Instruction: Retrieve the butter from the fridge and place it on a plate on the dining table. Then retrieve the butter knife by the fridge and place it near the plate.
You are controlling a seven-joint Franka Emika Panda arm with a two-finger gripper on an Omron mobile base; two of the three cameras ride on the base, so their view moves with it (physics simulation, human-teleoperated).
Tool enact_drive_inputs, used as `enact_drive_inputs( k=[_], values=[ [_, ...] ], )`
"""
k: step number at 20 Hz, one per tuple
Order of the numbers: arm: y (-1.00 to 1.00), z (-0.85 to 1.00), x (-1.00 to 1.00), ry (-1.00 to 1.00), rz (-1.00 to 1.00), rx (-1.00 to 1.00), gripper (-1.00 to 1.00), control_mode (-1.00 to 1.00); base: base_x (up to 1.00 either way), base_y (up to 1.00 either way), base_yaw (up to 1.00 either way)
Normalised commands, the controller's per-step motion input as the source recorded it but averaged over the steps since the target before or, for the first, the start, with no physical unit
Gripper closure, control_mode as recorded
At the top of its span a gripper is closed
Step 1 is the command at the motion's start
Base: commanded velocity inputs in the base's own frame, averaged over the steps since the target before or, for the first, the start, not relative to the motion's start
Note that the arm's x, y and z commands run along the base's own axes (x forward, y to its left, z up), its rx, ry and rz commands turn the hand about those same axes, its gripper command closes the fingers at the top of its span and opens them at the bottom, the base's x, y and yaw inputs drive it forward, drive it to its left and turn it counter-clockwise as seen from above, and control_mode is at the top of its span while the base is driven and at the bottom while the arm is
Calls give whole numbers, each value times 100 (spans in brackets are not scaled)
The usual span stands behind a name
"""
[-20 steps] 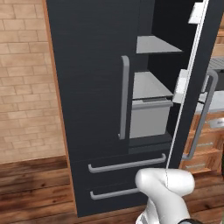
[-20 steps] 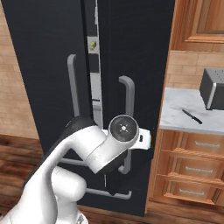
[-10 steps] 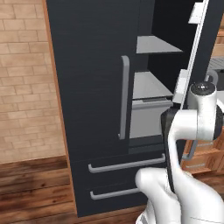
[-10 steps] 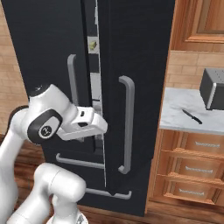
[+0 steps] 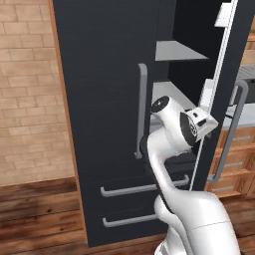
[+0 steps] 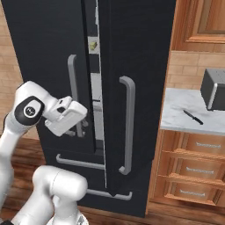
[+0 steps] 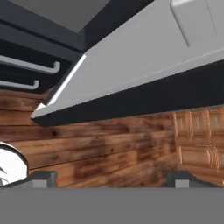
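Since the earlier frame our arm has swung up before the fridge (image 6: 145, 66). Our gripper (image 7: 111, 177) has spread apart, empty. The butter knife (image 6: 193, 117) lies on the marble counter (image 6: 176, 121).

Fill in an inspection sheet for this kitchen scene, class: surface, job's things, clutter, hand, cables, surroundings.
Surface: marble counter right of the fridge.
Job's things: fridge with its right door ajar, grey shelves showing; butter knife lying on the counter; butter on a fridge shelf, seen through the door gap; plate, dining table: nothing seen.
Clutter: grey toaster-like box behind the knife.
Hand: hand open, empty, at the door gap.
Cables: nothing seen.
Surroundings: brick wall, wood floor, wooden drawers.
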Motion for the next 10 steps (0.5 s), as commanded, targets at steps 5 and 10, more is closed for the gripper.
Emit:
enact_drive_inputs(
  k=[5, 10],
  values=[
    [0, -7, 73, 5, 4, -15, -100, -100, 0, 0, 0],
    [-3, -4, 22, 2, 0, -2, -100, -100, 0, 0, 0]
  ],
)
